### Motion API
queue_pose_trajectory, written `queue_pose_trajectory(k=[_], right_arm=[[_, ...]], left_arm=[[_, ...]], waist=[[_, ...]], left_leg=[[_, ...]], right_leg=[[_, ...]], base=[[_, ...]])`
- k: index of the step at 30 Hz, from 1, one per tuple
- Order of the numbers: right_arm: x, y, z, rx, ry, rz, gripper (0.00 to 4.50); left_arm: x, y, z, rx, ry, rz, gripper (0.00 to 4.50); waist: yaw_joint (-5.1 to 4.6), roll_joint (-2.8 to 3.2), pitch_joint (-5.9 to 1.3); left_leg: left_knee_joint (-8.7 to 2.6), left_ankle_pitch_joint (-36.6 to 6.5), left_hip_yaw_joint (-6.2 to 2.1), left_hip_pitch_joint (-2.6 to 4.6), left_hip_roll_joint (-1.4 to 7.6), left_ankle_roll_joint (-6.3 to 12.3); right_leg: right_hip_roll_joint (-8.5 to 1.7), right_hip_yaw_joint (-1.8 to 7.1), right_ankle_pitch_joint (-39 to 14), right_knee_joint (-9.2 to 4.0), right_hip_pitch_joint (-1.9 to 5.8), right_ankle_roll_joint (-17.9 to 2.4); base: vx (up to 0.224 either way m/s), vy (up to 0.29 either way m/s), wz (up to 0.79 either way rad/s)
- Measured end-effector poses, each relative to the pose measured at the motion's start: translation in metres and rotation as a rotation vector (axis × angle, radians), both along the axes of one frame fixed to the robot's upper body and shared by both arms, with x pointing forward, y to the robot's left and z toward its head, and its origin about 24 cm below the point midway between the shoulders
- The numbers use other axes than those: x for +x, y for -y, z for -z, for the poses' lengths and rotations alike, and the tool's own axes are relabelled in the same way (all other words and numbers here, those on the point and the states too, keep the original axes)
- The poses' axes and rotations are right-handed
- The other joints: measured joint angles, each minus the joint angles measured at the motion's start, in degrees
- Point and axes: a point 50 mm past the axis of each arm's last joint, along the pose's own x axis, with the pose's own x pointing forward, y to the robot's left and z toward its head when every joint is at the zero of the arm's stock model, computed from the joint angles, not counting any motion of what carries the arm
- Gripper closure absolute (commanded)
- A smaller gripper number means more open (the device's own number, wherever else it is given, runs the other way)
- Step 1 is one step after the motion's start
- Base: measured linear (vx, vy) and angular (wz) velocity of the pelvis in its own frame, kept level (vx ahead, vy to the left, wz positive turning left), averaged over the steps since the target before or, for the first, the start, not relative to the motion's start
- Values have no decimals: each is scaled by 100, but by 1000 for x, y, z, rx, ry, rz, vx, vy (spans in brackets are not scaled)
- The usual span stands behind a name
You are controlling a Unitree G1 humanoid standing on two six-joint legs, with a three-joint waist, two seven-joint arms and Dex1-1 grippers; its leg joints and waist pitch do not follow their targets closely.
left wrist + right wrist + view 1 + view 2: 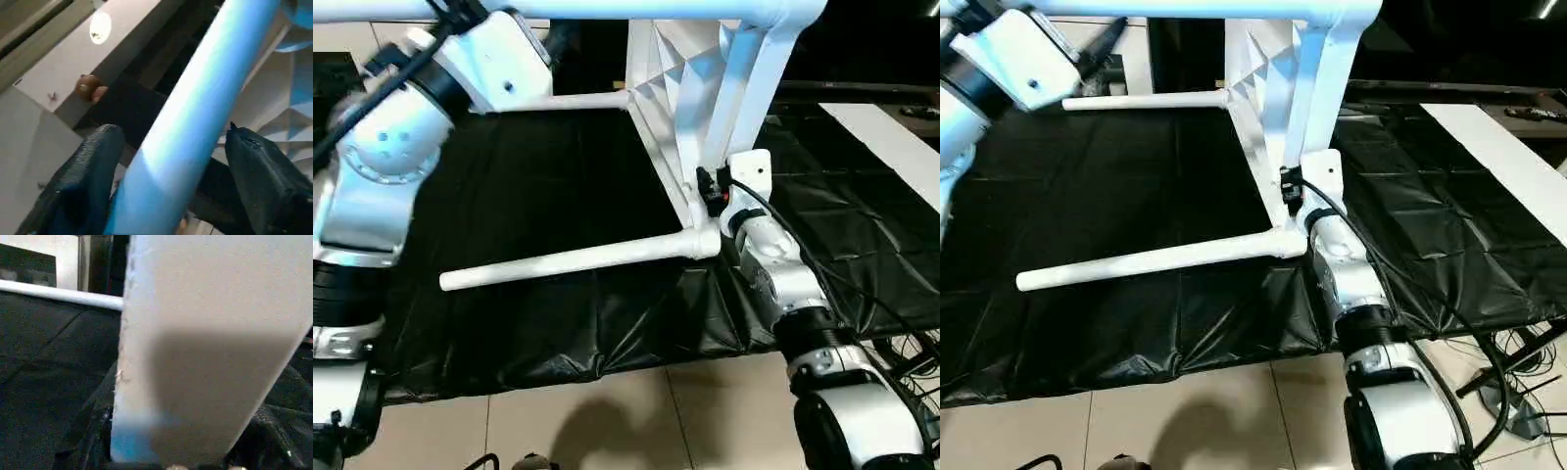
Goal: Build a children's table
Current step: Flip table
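Black sheeting [558,323] covers the worktable beneath the work, its near edge above pale floor tiles [1234,411]. No brand, label or writing can be read on anything here. Nearest, the right arm reaches forward from the lower right, and the right gripper [715,196] sits at the lower edge of the tabletop [666,117], just above the corner socket; whether its jaws are clamped or apart cannot be told, though in the right wrist view a broad white surface of the table [210,347] rises between the dark fingers [83,440]. The white plastic tabletop stands on edge, ribbed underside facing the robot's left. From its lower corner a long white leg [568,261] juts leftward, level above the sheeting. A second leg [1146,100] runs leftward farther back. Higher up, a third leg [558,8] crosses the top of the head view, and the left gripper [171,186] has its jaws apart on either side of this tube, the textured black fingers [88,181] not pressing on it.
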Motion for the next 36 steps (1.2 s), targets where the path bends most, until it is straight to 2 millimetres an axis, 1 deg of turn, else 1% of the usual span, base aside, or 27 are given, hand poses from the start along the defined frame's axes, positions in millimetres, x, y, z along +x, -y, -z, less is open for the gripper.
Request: queue_pose_trajectory(k=[3, 6, 7, 9, 12, 13, 16, 18, 19, 21, 22, 24, 25, 27, 28, 31, 32, 33, 34, 36], right_arm=[[0, 0, -1, -1, 6, -8, 271], [1, 0, -1, -9, 9, -10, 272], [1, 0, -2, -12, 12, -11, 272], [1, -1, -2, -15, 17, -16, 272], [1, -1, -4, -22, 30, -24, 272], [2, -1, -6, -26, 36, -35, 272], [6, 3, -19, -45, 66, -73, 272], [9, 7, -27, -58, 86, -86, 272], [11, 10, -35, -69, 104, -97, 272], [16, 15, -54, -102, 142, -129, 272], [20, 21, -74, -136, 185, -147, 272], [23, 26, -98, -173, 244, -167, 272], [24, 30, -114, -198, 281, -178, 273], [23, 34, -135, -242, 340, -194, 274], [23, 36, -148, -269, 369, -208, 275], [20, 39, -176, -342, 437, -238, 275], [19, 39, -182, -358, 449, -248, 275], [18, 40, -194, -400, 468, -265, 275], [15, 44, -206, -433, 487, -275, 275], [11, 45, -217, -478, 505, -300, 275]], left_arm=[[1, -1, 0, -4, -4, -10, 130], [2, -4, 0, 15, -9, -36, 144], [2, -4, 0, 15, -15, -45, 144], [3, -6, 0, 10, -25, -60, 161], [5, -10, 0, 9, -40, -90, 171], [5, -11, -1, 4, -42, -101, 184], [4, -16, -6, -19, -39, -124, 189], [2, -16, -10, -27, -28, -127, 194], [1, -19, -12, -41, -24, -132, 197], [-2, -25, -15, -85, -21, -137, 199], [-5, -28, -19, -118, -8, -138, 202], [-10, -35, -22, -173, 1, -136, 211], [-13, -39, -21, -212, 0, -135, 214], [-16, -44, -18, -264, -2, -135, 217], [-19, -48, -13, -312, -15, -134, 222], [-26, -54, -2, -400, -30, -137, 232], [-27, -54, 2, -437, -44, -132, 237], [-31, -54, 10, -492, -61, -127, 241], [-33, -52, 17, -527, -79, -121, 243], [-34, -54, 26, -553, -120, -133, 249]], waist=[[-1, 19, 12], [4, 32, 20], [9, 42, 20], [10, 54, 22], [18, 78, 31], [18, 92, 32], [10, 135, 60], [15, 139, 61], [15, 146, 66], [12, 181, 89], [17, 196, 90], [31, 211, 85], [50, 212, 84], [107, 210, 85], [137, 217, 81], [192, 217, 81], [197, 204, 82], [207, 203, 82], [226, 180, 83], [239, 87, 53]], left_leg=[[0, 0, 1, 0, 0, 0], [0, 0, 2, 0, 0, 0], [0, 0, 3, 0, -1, 0], [0, 0, 4, 0, -1, 0], [-1, 0, 6, 0, -1, 0], [-1, 0, 8, 0, -2, 0], [-1, 1, 29, -12, -5, 1], [-3, 1, 39, -13, -3, 3], [-2, 2, 49, -18, -2, 4], [-2, 16, 57, -40, -5, 40], [-4, 23, 68, -67, -6, 69], [-3, 31, 77, -90, -5, 93], [-3, 34, 79, -96, -4, 104], [-1, 30, 80, -96, -1, 109], [2, 27, 84, -95, -3, 112], [13, 21, 84, -92, -3, 102], [13, 22, 88, -87, -4, 104], [20, 23, 89, -79, -5, 107], [23, 23, 89, -61, -2, 106], [17, 23, 90, -8, 4, 104]], right_leg=[[0, 1, 0, 0, 0, 0], [-1, 1, 0, 1, 0, -1], [-3, 1, 1, 1, 0, -1], [-3, 1, 1, 2, -1, -1], [-4, 1, 1, 3, -2, -1], [-5, 2, 1, 3, -2, -1], [-15, 9, 6, 5, -21, -6], [-14, 10, 3, 5, -23, -7], [-13, 10, 1, 5, -28, -9], [-14, 17, 1, 5, -49, -9], [-17, 24, 2, 8, -79, -10], [-15, 17, 0, 7, -95, -13], [-14, 14, -2, 6, -99, -17], [-14, 8, -6, 6, -95, -22], [-18, 11, -6, 6, -95, -23], [-23, 5, -6, 6, -78, -23], [-27, 7, -6, 6, -76, -23], [-34, 9, -6, 7, -61, -22], [-33, 9, -8, 7, -36, -20], [-30, 8, -21, 6, 11, 2]], base=[[0, 0, 0], [0, 0, 0], [0, 0, 0], [0, 0, 0], [0, 0, 0], [0, 0, 0], [0, 0, 0], [0, 0, 0], [0, 0, 0], [0, 0, 0], [0, 0, 0], [0, 0, 0], [0, 0, 0], [0, 0, 0], [0, 0, 0], [0, 0, 0], [0, 0, 0], [0, 0, 0], [0, 0, 0], [0, 0, 0]])
